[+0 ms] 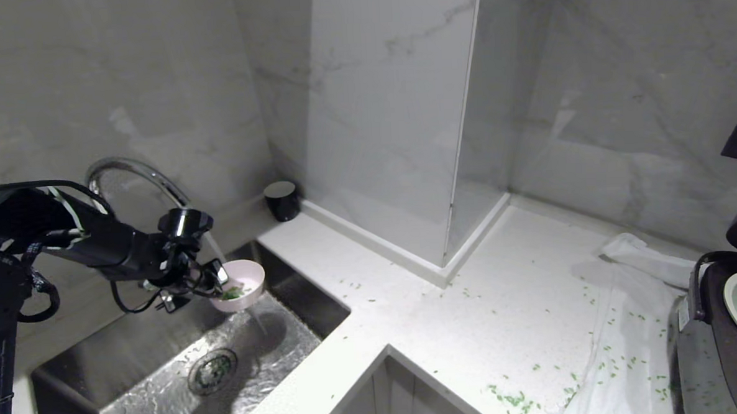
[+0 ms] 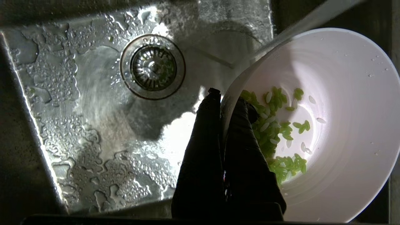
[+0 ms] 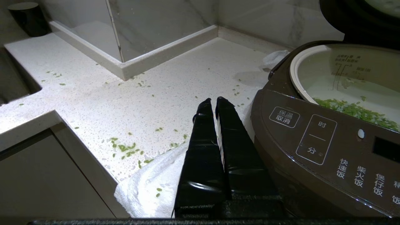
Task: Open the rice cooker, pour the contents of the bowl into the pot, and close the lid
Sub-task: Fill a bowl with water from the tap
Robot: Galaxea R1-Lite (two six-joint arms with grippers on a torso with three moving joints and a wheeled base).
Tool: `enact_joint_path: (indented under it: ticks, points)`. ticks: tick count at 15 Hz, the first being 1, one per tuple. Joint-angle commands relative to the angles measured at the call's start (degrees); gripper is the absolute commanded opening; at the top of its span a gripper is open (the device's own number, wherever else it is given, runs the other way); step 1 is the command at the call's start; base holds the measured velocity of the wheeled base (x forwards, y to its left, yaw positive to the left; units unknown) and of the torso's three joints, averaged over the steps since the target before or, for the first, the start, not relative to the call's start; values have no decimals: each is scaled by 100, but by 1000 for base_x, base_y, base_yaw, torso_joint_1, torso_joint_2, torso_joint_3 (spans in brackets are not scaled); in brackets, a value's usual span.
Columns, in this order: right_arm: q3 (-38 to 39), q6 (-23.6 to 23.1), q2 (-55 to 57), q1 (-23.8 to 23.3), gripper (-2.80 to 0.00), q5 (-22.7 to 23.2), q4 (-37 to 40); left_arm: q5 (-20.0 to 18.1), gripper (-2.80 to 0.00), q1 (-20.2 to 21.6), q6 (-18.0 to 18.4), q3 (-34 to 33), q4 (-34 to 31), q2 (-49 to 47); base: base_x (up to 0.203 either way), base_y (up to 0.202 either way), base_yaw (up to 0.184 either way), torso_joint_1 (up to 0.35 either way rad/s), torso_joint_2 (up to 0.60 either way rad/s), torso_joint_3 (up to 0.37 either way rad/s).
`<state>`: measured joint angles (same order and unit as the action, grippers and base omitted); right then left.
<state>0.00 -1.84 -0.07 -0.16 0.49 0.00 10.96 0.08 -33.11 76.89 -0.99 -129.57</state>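
The bowl [image 1: 242, 286], green grains [image 2: 275, 131] inside, hangs tilted over the sink [image 1: 165, 390] at far left under the running faucet [image 1: 132, 174], its rim pinched by the left end effector [image 2: 226, 103]. The open rice cooker [image 3: 325, 137] sits far right across the table [image 1: 473, 327], beside the idle, closed right end effector [image 3: 215, 104].

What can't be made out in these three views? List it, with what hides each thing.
- Rice cooker: head view's right edge cuts it off; its lid is barely seen.
- Pot: right wrist view's edge crops the far side, so the full amount of green grains is unknown.
- Bowl: the left gripper, shut on the rim, covers part of the contents.
- Rightmost button label: cut off by right wrist view's edge.
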Motion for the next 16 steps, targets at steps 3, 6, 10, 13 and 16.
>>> enact_joint_path:
  ticks: [3, 6, 10, 13, 16]
  points:
    - [9, -1, 7, -2, -280, 4, 0, 6, -280, 262, -27, 583, 2, -559, 0, 0, 0, 0, 0, 0]
    - [9, -1, 7, 3, -280, 4, 0, 10, -280, 265, -90, 627, 2, -595, 0, 0, 0, 0, 0, 0]
    - [9, -1, 7, 7, -280, 4, 0, 11, -280, 265, -108, 696, -24, -596, 0, 0, 0, 0, 0, 0]
    - [9, -1, 7, -2, -280, 4, 0, -6, -280, 249, -178, 589, -50, -513, 0, 0, 0, 0, 0, 0]
    - [9, -1, 7, -1, -280, 4, 0, -47, -280, 103, -202, 130, -28, -304, 0, 0, 0, 0, 0, 0]
